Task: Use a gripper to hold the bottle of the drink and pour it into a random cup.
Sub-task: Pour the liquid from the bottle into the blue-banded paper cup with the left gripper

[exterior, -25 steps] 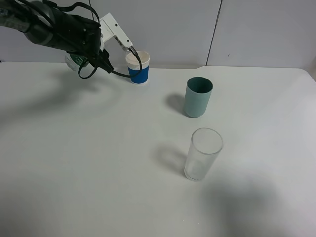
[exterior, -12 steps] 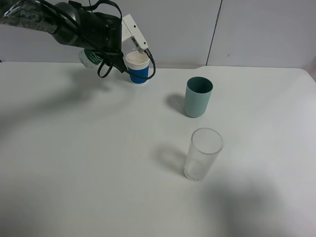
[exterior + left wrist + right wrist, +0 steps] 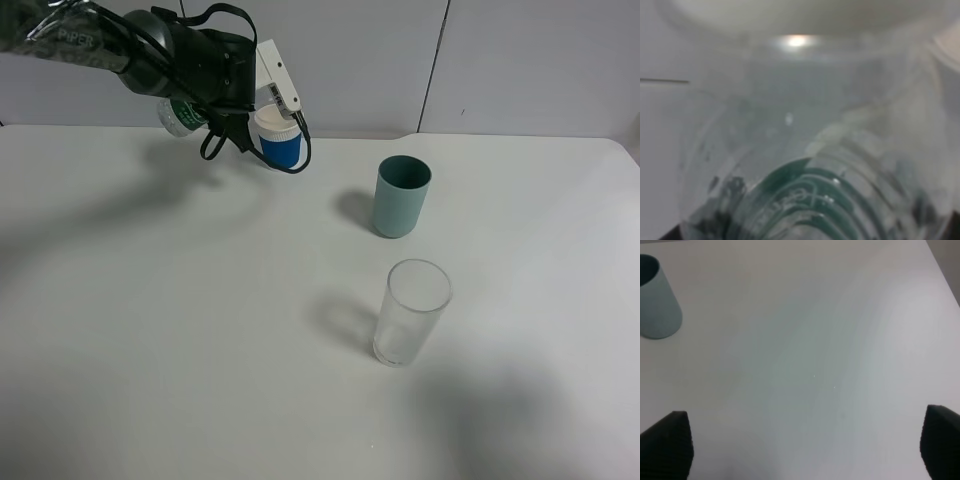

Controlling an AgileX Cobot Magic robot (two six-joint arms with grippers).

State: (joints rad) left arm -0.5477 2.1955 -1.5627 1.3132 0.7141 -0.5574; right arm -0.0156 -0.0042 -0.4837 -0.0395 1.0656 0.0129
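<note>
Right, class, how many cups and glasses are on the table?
3: paper cup at back left; teal cup in the middle; clear glass nearest the camera. None looks hidden.

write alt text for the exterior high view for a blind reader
The left gripper holds a small clear bottle with a green label, tipped sideways at a white paper cup with a blue sleeve at the back of a white table. Nearer the front stand a teal cup and a clear glass tumbler.
</note>
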